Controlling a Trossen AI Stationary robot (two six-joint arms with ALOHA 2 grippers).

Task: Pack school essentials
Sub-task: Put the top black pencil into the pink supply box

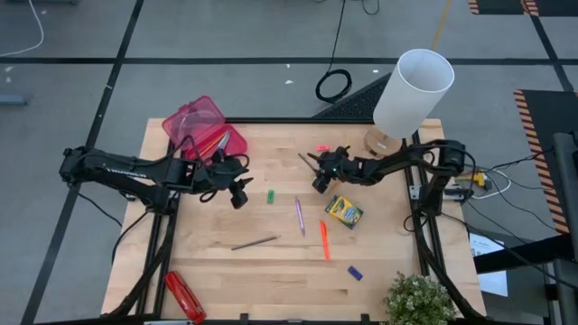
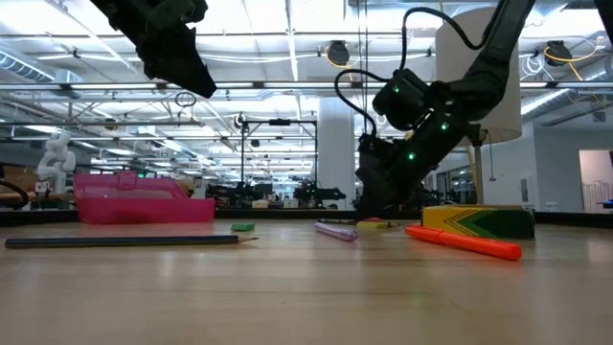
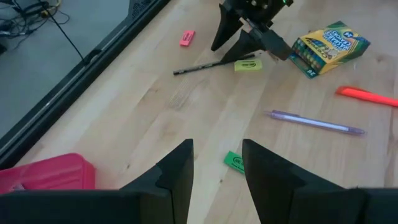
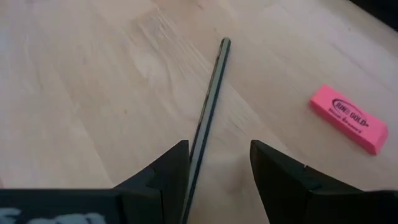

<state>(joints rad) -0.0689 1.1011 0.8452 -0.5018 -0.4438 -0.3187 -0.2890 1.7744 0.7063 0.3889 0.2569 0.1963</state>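
A dark pencil (image 4: 211, 99) lies on the wooden table near its far edge, with my right gripper (image 4: 219, 149) open and low over it, one finger on each side. A pink eraser (image 4: 348, 118) and a yellow eraser (image 3: 247, 65) lie close by. My left gripper (image 3: 217, 149) hangs open above the table, next to the pink case (image 1: 203, 126), which holds scissors. A green eraser (image 3: 235, 162) lies just beyond its fingertips. Also on the table are a purple pen (image 1: 299, 215), an orange marker (image 1: 324, 239), a crayon box (image 1: 344, 211), a second pencil (image 1: 255, 242) and a blue eraser (image 1: 355, 272). My right gripper reaches in at a slant from above, its fingers across the dark pencil near one end (image 4: 194, 155). The pencil lies flat on the table, close beside one finger (image 4: 168, 174). I cannot tell whether that finger touches it.
A white lamp (image 1: 411, 90) stands at the far right corner and a small plant (image 1: 420, 302) at the near right corner. A long red stapler-like object (image 1: 185, 296) lies at the near left edge. Bare wood shows along the near middle of the table.
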